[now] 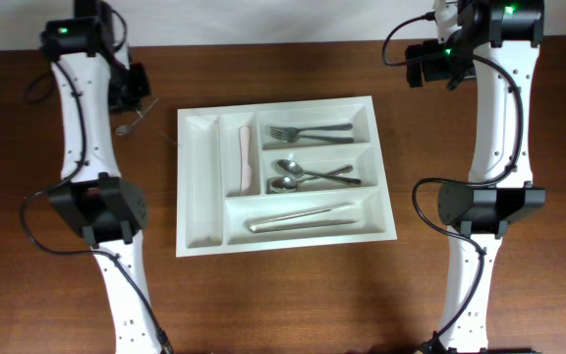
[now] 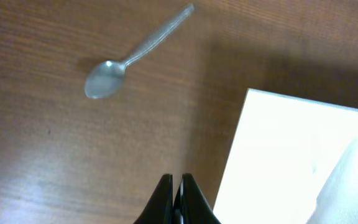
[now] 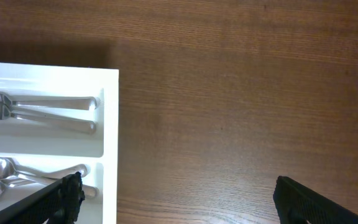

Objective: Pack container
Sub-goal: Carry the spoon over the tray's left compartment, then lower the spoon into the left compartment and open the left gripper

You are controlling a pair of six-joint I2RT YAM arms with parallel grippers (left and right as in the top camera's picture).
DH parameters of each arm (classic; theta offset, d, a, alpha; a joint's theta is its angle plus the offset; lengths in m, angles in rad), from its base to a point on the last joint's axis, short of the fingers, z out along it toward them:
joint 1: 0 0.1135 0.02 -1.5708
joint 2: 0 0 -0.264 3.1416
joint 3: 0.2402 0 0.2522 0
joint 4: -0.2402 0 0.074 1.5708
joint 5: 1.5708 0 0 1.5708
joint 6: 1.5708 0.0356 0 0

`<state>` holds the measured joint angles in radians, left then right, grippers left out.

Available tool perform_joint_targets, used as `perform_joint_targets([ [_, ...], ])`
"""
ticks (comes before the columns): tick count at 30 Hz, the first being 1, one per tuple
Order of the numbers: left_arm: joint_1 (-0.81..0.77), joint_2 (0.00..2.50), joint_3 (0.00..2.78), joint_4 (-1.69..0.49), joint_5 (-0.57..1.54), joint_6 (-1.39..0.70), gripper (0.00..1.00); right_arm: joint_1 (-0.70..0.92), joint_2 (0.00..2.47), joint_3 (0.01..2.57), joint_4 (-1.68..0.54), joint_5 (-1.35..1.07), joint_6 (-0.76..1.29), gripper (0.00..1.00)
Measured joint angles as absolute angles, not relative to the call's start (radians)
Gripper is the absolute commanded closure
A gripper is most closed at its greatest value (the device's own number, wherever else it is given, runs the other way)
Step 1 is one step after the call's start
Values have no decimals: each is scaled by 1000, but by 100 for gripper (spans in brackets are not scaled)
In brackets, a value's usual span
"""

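The container (image 1: 193, 228), a white tray with five compartments, lies flat at the centre of the overhead frame, between the two arms, where either can reach it. It is sorted by kind: forks (image 1: 308, 131) in the upper wide compartment, spoons (image 1: 308, 176) in the middle one, and long silver pieces (image 1: 303, 217), probably knives, in the lower one. A pale utensil (image 1: 245, 157) that is too small to identify lies in one narrow compartment, and the leftmost narrow one looks empty. One loose spoon (image 2: 114, 71) lies bowl-up on the table (image 1: 283, 305), in the upper left of the left wrist view, well apart from the container's corner at that view's right edge. By my reading it is a piece yet to be packed. The left gripper (image 2: 176, 193) hangs above the wood at the bottom centre of its view with its fingers pressed together on something thin, so it would have to spread them before another pickup. The right gripper (image 3: 178, 186) has its fingers spread wide and empty, poised over bare table just right of the container's forks end, seemingly out of the way. The surface is dark brown wood grain, matte and level, with soft shadows. A pale strip runs along the top edge of the overhead frame, and whether it is wall or floor I cannot tell.
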<state>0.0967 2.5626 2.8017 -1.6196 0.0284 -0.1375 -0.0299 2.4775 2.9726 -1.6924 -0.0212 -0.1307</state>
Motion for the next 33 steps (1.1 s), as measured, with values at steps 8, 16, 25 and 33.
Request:
perform_joint_targets([
  [8,45,2563,2802,-1684,-27,6,98,-30,2477,2973,-1692,-21,-131,1],
  [16,15,2563,2802,-1685,33,142,98,-30,2477,2973,-1692,-21,-131,1],
  [25,-44,2563,2802,-1685,143,334,98,-30,2477,2973,-1692,-21,-131,1],
  [33,-54,2607,2803,-1685,194,406,98,-30,2477,2973,-1692,-21,-131,1],
])
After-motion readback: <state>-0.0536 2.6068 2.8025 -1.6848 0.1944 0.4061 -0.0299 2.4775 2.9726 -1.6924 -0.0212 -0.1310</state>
